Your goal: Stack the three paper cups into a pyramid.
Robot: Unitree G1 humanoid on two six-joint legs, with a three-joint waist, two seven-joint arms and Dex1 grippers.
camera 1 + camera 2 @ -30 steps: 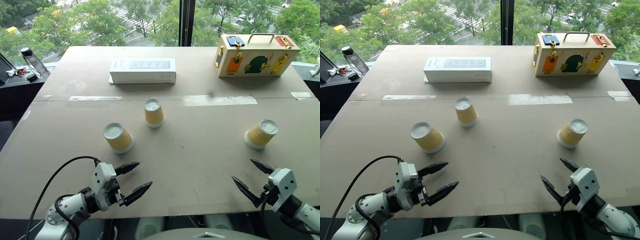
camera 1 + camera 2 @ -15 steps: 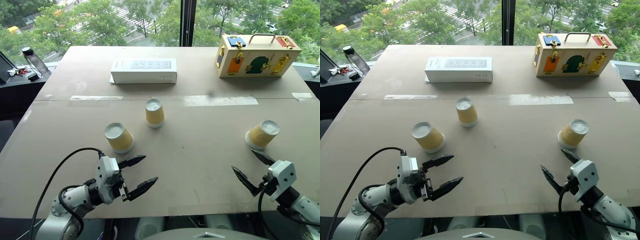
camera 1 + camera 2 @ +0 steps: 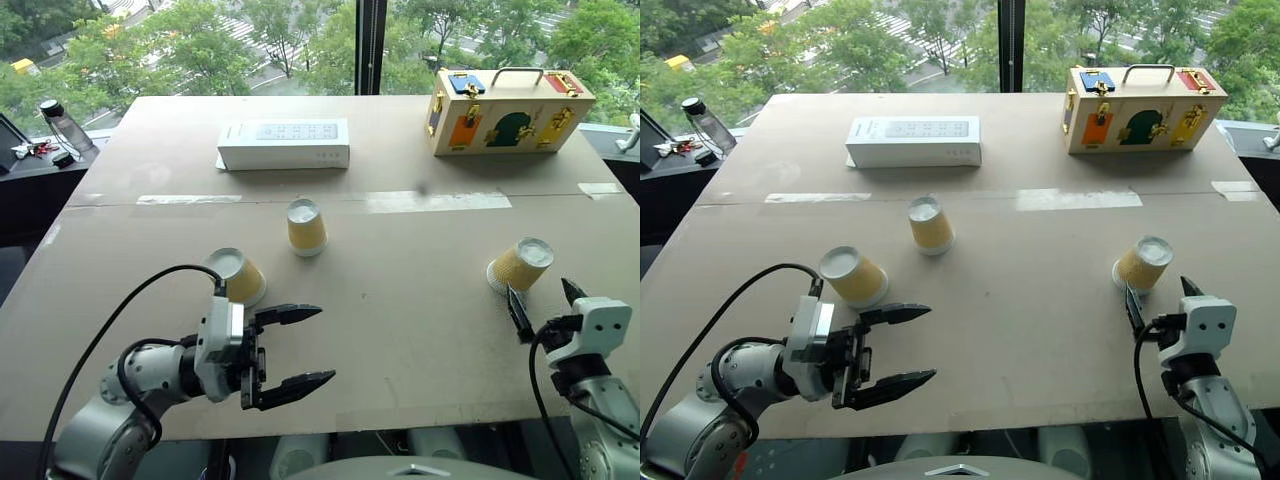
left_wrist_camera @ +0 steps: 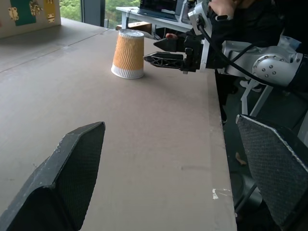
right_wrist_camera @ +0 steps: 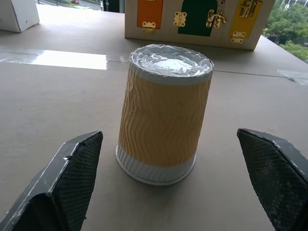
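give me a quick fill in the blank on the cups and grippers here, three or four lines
1. The number of ribbed yellow-orange paper cups on the brown table is ____.
2. Every cup, such as the right-hand cup, stands ____ side up, and none is stacked.
3. The right gripper has its black fingers ____, just short of the right-hand cup.
4. Beyond the middle cup lies a long box coloured ____.

Missing words: three; bottom; open; white
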